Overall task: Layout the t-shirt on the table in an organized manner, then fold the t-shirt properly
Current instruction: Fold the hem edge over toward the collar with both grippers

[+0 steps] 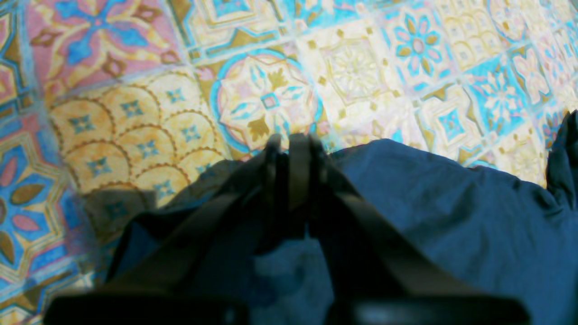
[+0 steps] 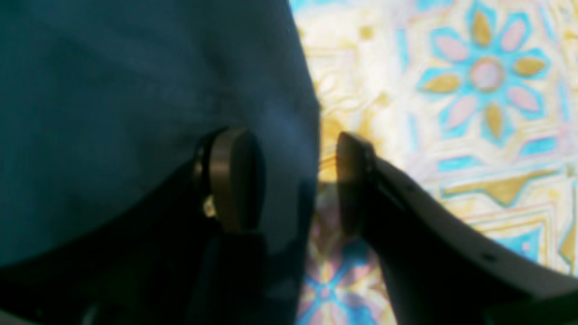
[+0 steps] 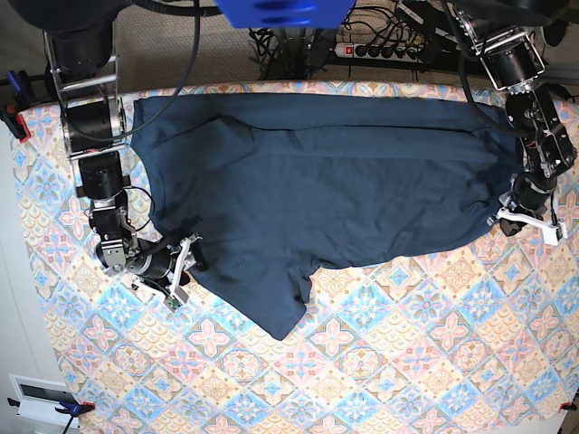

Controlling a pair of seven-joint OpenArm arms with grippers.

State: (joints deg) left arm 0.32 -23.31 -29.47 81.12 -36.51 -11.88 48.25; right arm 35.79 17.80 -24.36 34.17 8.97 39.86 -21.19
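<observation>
Right gripper [image 2: 293, 180] jaws open astride the shirt [image 3: 317, 181] edge, left gripper [image 1: 291, 149] pinching its far corner, shirt half-spread on table [image 3: 407, 362]: clamp right, then pull both ends evenly.

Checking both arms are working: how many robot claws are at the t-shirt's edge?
2. The right claw, open, straddles the t-shirt edge at the base view's left; the left claw, shut on the fabric, sits at its right edge.
</observation>
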